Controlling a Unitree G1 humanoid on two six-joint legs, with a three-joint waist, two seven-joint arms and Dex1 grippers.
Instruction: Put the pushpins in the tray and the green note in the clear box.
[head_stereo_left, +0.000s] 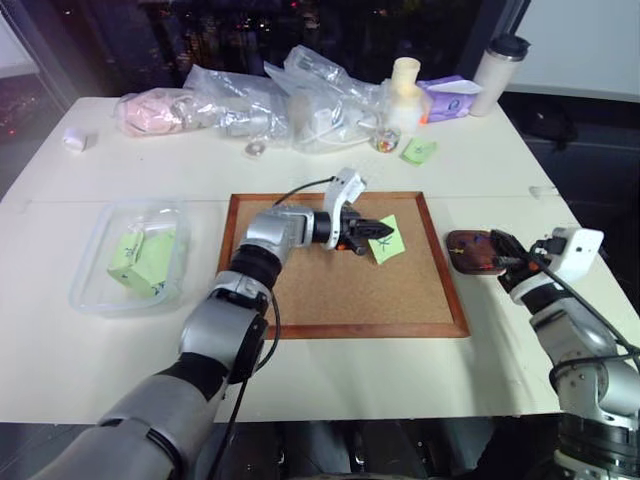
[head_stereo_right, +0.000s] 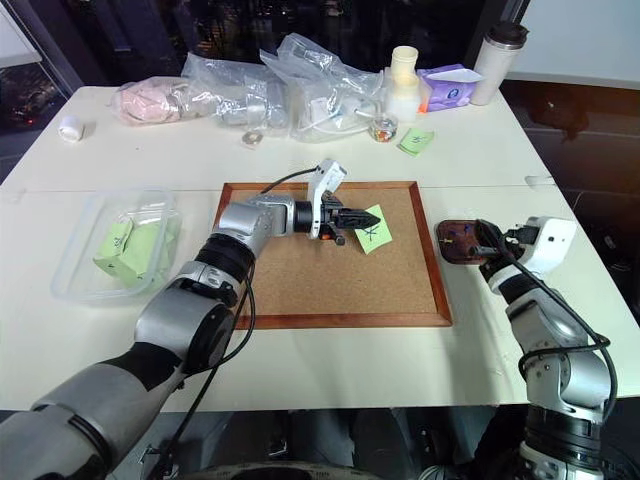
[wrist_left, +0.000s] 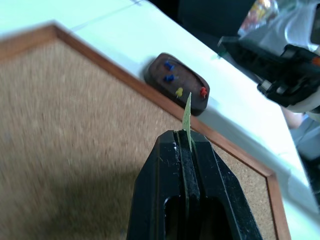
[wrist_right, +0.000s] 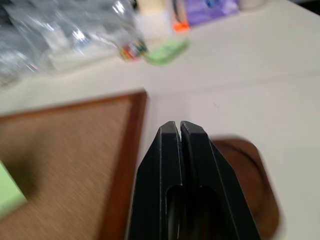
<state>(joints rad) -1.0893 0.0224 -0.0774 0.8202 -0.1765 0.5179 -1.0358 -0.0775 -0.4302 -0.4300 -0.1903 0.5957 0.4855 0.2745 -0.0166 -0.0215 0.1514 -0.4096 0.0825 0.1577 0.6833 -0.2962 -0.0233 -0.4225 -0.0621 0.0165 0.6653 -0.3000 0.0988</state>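
My left gripper (head_stereo_left: 372, 232) is shut on the green note (head_stereo_left: 386, 240), holding it just above the corkboard (head_stereo_left: 340, 290). The left wrist view has the note (wrist_left: 187, 112) edge-on, sticking out from between the closed fingertips. The small dark reddish-brown tray (head_stereo_left: 462, 262) sits on the table just right of the corkboard. Several coloured pushpins (wrist_left: 179, 92) lie in the tray (wrist_left: 189, 76). My right gripper (head_stereo_left: 500, 255) is shut and empty at the tray's right end. The clear box (head_stereo_left: 95, 275) stands at the left with crumpled green papers in it.
Crinkled plastic bags (head_stereo_left: 250, 100) lie along the far side. Near them are a white bottle (head_stereo_left: 405, 95), a small jar (head_stereo_left: 383, 140), a loose green slip (head_stereo_left: 419, 151), a purple pack (head_stereo_left: 452, 97) and a tumbler (head_stereo_left: 497, 72). A white cap (head_stereo_left: 75, 140) lies far left.
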